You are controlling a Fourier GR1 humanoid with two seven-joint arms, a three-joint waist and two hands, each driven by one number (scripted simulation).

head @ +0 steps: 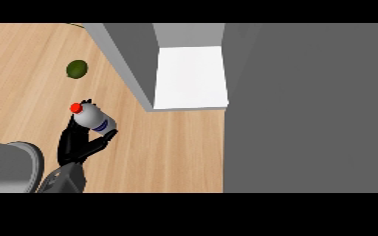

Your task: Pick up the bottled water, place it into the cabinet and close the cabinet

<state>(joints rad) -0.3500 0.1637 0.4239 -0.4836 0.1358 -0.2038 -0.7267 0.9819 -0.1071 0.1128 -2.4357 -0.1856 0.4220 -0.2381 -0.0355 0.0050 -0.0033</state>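
Head view shows the left hand point(76, 142) at lower left curled round the bottled water point(94, 118), red cap uppermost. Likely rigid, smooth and slippery; grasping mid-body looks safest. The cabinet point(189, 77) stands open at upper centre.

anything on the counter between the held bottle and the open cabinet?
No. In the head view only bare wooden counter lies between the bottled water in the left hand and the cabinet. The green fruit sits off to the side.

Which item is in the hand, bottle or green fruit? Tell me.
The bottled water, red-capped, is held in the left hand. The green fruit lies alone on the counter, farther up.
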